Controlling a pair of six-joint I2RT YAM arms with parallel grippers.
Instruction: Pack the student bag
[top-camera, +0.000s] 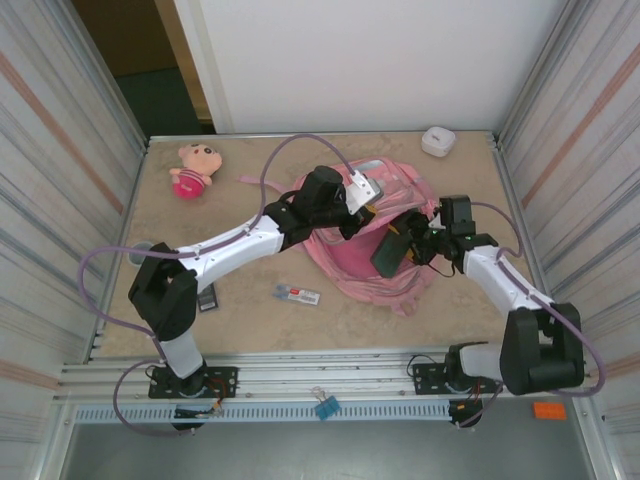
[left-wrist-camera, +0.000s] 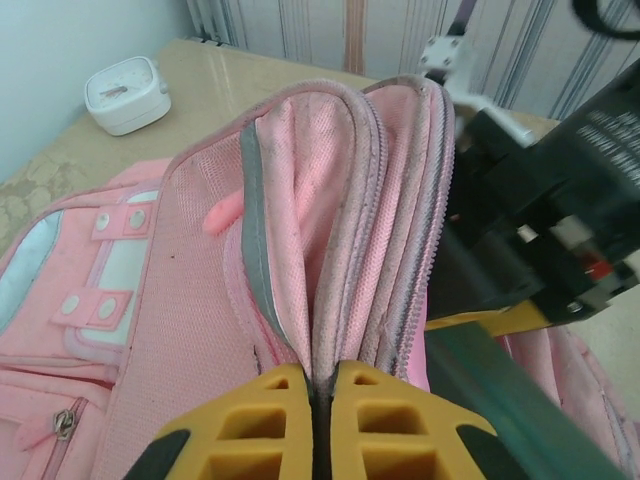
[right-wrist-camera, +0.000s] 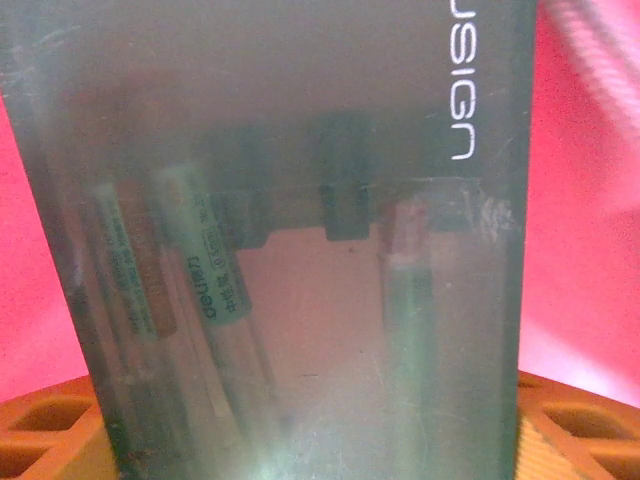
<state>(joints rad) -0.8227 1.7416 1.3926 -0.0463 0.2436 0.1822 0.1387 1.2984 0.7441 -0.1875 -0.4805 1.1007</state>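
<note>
Because the tabletop (top-camera: 250, 320) carries every item, read the scene from it downward: the student bag (top-camera: 355, 270) lies flat at centre-right of the tabletop, between the two arms, with its main compartment unzipped. The left gripper (left-wrist-camera: 322, 395) is clenched on the zip-edged rim of the student bag (left-wrist-camera: 180, 300), lifting that rim so the mouth gapes toward the right arm. The right gripper (top-camera: 415, 245) grasps a translucent dark-green pencil case (top-camera: 388, 255) and holds it at the mouth, its leading end inside the open compartment. In the right wrist view the pencil case (right-wrist-camera: 290, 250) sits between the orange fingers, with pens (right-wrist-camera: 210, 290) visible through its wall. Insertion appears to be in hand but not complete, though most of the case is within the compartment. Several loose items lie unpacked: a pink plush doll (top-camera: 192, 170) at the far left, a small white clock (top-camera: 438, 141) at the far edge, and a small flat packet (top-camera: 297, 294) near the bag's left side. Whether these belong in the bag cannot be told.
</note>
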